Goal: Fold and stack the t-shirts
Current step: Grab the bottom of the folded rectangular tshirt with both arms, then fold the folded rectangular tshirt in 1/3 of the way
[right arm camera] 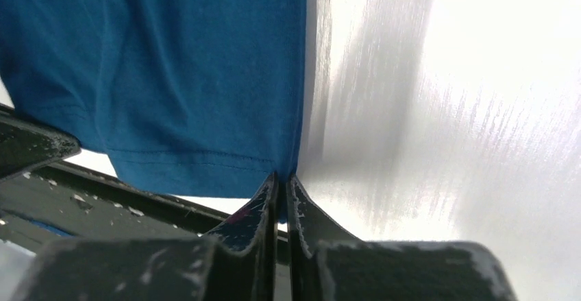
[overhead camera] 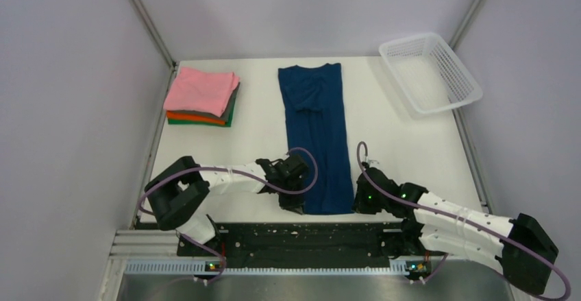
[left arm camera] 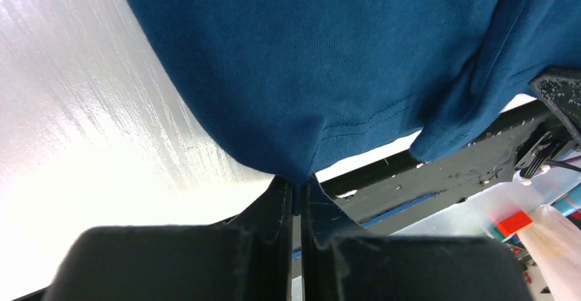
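The navy blue t-shirt [overhead camera: 317, 133] lies in a long narrow strip down the middle of the table, sleeves folded in, its print hidden. My left gripper [overhead camera: 299, 203] is shut on its near left hem corner [left arm camera: 296, 171]. My right gripper [overhead camera: 356, 201] is shut on its near right hem corner [right arm camera: 282, 177]. Both corners sit near the table's front edge. The folded pink shirt [overhead camera: 201, 90] tops a stack over the orange shirt [overhead camera: 195, 116] and the green shirt [overhead camera: 228, 114] at the far left.
A white mesh basket [overhead camera: 429, 72] stands at the far right corner. The black base rail [overhead camera: 301, 239] runs along the near edge just in front of the hem. Grey walls close in the table's sides.
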Motion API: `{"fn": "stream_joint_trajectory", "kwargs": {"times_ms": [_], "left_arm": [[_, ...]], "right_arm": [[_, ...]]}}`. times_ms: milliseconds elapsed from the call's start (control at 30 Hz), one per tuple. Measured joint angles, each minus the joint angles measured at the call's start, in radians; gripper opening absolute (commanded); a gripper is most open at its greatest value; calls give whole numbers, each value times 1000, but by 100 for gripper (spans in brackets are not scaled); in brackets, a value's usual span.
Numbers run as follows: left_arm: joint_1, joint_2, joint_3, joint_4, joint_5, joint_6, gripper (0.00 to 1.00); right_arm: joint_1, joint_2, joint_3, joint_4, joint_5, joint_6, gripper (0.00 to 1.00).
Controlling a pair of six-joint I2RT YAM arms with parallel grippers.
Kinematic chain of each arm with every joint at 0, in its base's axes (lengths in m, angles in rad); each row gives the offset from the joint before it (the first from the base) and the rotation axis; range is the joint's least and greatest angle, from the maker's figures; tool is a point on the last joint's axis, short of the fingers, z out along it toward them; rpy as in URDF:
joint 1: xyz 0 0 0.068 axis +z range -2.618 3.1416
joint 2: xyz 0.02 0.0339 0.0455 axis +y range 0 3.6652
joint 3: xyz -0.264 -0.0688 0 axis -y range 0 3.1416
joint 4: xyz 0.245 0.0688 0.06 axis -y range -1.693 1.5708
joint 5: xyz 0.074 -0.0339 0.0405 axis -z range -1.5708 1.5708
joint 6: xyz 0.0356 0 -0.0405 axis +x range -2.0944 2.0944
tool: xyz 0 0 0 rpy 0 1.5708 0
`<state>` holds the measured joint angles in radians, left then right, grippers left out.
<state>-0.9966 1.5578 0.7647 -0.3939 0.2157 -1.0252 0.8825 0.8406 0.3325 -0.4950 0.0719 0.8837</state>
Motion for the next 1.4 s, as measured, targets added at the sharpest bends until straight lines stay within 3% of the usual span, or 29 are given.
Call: {"fn": "stream_joint_trajectory", "kwargs": {"times_ms": [267,533,833,1033,1400], "left_arm": [[-1,-39,-12,-67,-51,-27,0],[-15,-159,-124,-43,-41,-38,0],[-9,-153,-43,-67,-50,37,0],[95,-111,120,-100,-68,145,0],[357,89,384,-92,-120,279,0]], "right_arm": [[-2,-5,2,-27,-31,-20,0],[-2,-143,-32,1,-197,-46,0],[-2,-47,12,34,-201,-106,0],[-95,58,143,58,-156,-192,0],[-306,342,323,330,-72,-308,0]]}}
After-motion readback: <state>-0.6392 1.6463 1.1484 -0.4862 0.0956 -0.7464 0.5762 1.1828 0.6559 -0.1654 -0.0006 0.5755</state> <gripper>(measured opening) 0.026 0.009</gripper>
